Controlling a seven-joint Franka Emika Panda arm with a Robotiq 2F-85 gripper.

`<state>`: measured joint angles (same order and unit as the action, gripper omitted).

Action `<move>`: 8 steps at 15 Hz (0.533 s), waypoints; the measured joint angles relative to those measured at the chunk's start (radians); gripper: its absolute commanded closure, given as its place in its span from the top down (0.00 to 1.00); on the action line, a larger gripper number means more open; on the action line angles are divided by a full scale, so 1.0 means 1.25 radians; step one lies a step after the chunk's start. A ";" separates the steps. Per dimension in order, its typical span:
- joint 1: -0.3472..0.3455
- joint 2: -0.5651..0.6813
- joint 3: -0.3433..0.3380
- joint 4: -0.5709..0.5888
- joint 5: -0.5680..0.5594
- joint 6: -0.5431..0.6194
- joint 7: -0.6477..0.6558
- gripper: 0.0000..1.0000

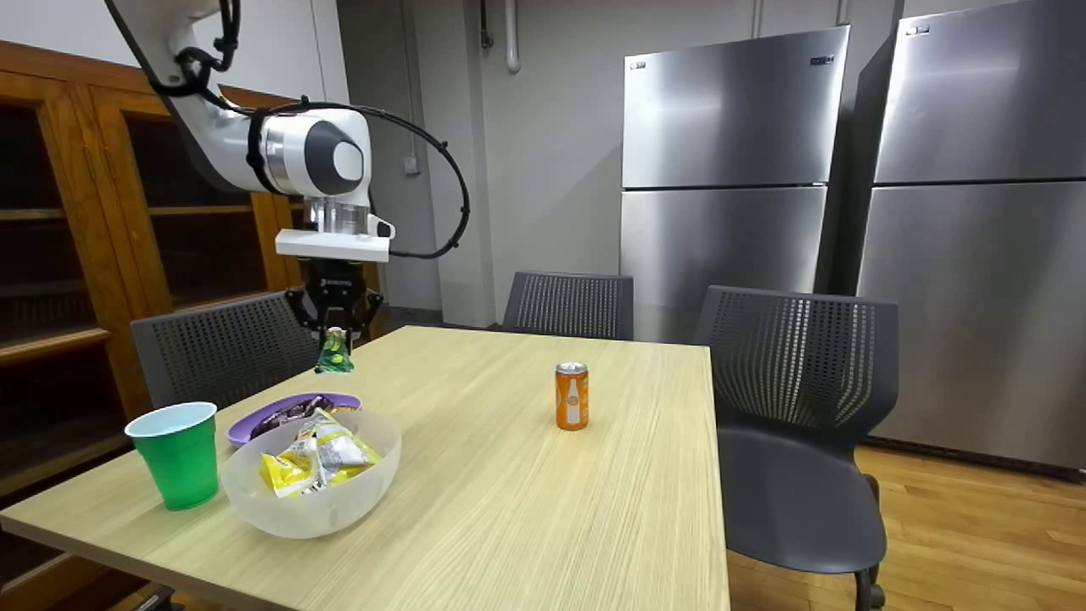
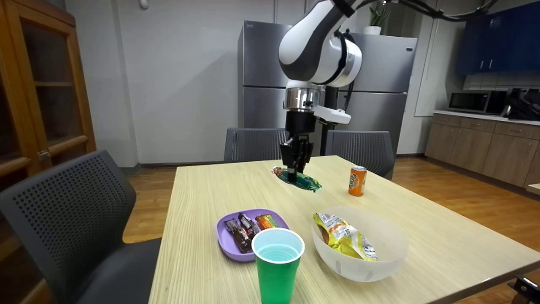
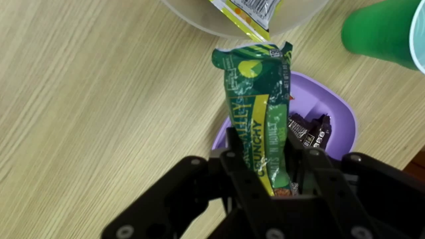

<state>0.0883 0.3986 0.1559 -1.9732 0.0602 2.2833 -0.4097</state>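
Note:
My gripper (image 3: 261,141) is shut on a green granola bar wrapper (image 3: 254,79), one finger against each long side. In both exterior views the gripper (image 2: 294,173) points down, holding the granola bar (image 1: 334,358) above the table. In the wrist view a purple plate (image 3: 343,129) with dark-wrapped bars (image 3: 320,132) lies below, partly hidden by the bar and fingers. An orange wrapper (image 2: 265,221) also sits in the plate in an exterior view. Close by stands a frosted bowl (image 2: 367,272) containing yellow snack bags (image 2: 344,238).
A green cup (image 2: 276,276) is upright beside the plate and bowl. Farther along the table (image 1: 509,509) stands an orange can (image 1: 572,396). Dark chairs (image 1: 797,416) surround the table, and a wooden cabinet (image 1: 76,255) rises behind one side.

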 measured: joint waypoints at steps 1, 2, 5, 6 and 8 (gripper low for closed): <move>0.003 0.018 0.003 0.021 0.000 -0.007 0.018 0.09; 0.007 0.038 0.005 0.041 0.000 -0.011 0.037 0.09; 0.014 0.099 0.010 0.098 0.016 -0.016 0.086 0.09; 0.015 0.117 0.013 0.115 0.024 -0.019 0.098 0.09; 0.021 0.152 0.017 0.147 0.039 -0.022 0.131 0.09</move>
<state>0.1150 0.5885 0.1776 -1.7890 0.1091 2.2552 -0.2462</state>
